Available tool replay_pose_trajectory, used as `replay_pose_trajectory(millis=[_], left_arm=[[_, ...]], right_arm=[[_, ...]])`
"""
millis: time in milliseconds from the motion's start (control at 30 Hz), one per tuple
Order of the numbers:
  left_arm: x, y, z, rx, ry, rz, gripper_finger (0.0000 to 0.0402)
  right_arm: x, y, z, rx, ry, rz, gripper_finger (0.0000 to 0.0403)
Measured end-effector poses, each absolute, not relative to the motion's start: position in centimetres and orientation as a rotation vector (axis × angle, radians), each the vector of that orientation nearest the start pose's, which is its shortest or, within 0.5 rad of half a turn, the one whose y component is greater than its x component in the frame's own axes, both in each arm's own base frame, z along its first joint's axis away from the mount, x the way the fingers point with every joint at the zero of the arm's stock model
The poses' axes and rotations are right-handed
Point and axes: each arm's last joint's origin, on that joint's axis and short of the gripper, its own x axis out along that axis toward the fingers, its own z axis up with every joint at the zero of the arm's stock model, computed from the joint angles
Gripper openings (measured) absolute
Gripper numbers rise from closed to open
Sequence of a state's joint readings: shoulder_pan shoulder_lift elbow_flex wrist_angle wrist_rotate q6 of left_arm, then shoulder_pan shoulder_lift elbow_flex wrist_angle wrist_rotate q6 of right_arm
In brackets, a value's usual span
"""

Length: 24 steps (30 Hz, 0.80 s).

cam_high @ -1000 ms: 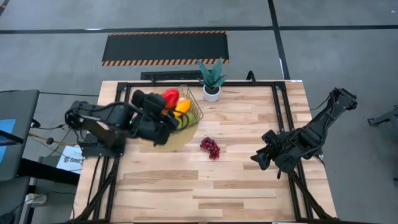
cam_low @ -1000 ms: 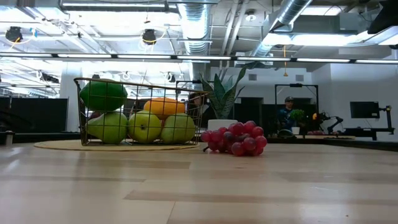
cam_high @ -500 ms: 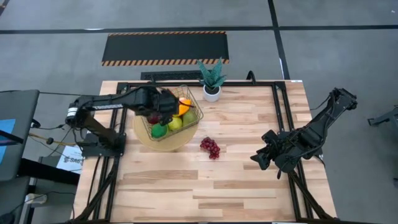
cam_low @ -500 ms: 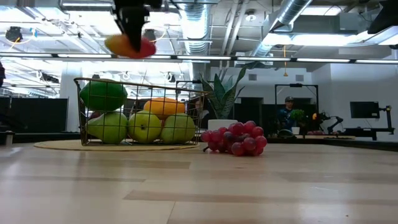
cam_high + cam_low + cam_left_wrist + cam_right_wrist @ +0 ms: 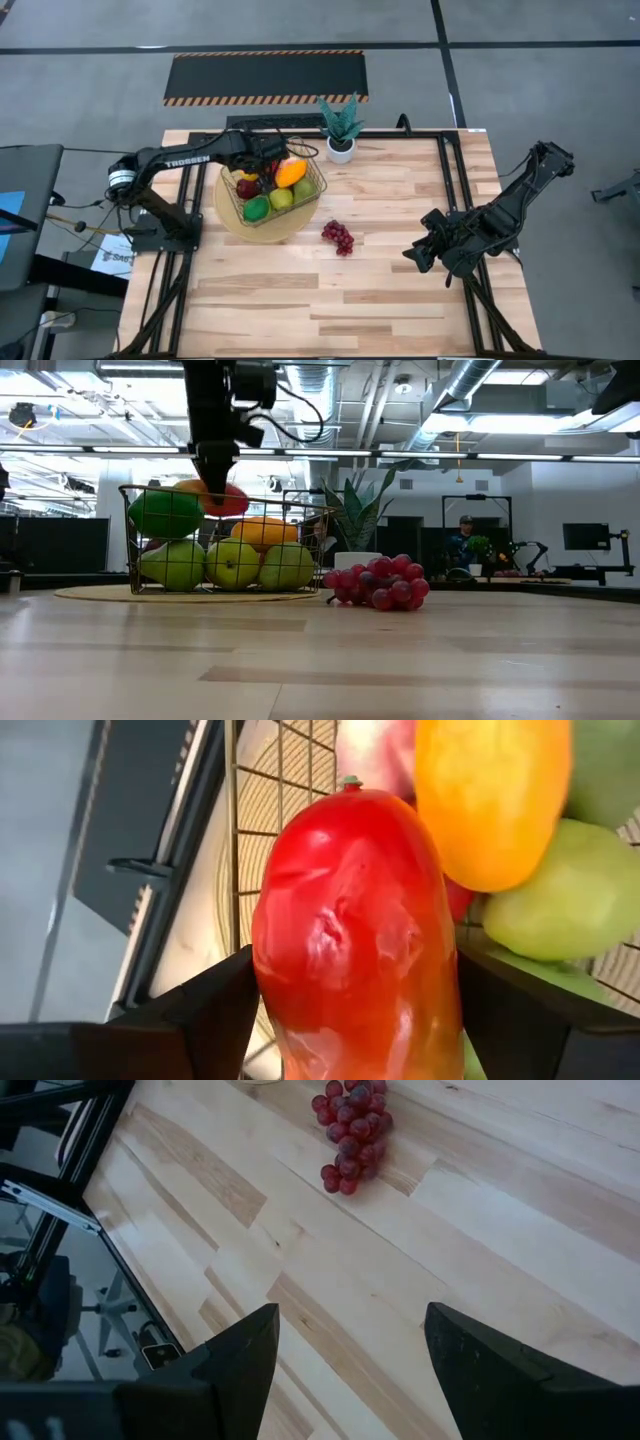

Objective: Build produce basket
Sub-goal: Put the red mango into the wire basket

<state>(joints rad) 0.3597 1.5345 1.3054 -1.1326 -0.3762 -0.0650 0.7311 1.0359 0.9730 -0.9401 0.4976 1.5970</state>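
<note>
Using the basket [image 5: 273, 190] as the landmark: its top opening is pretty much blocked, since the left gripper [image 5: 216, 488] hangs right over the far side with a red-orange mango [image 5: 355, 935] between its fingers, and fruit is piled high inside. Just beside its far right corner the potted plant [image 5: 341, 127] crowds that approach. The grapes [image 5: 338, 237] sit near the front right. Otherwise it's bare wood out to the right gripper [image 5: 420, 251], parked well apart.

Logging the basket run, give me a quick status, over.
Left gripper holds red-orange mango at the basket rim. Right gripper open, idle over bare table. Grapes on the table, outside. Nothing in the way.
</note>
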Motion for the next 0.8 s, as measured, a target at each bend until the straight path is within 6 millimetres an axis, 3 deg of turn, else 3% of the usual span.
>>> replay_pose_trajectory(millis=[233,800], left_arm=[[25.1,12.8,26.5,-0.048,1.407,0.590,0.0288],[25.0,13.3,26.3,-0.010,1.432,0.543,0.0288]], right_arm=[[14.6,11.2,29.7,0.923,0.742,-0.451,0.0273],[14.6,11.2,29.7,0.913,0.744,-0.447,0.0273]])
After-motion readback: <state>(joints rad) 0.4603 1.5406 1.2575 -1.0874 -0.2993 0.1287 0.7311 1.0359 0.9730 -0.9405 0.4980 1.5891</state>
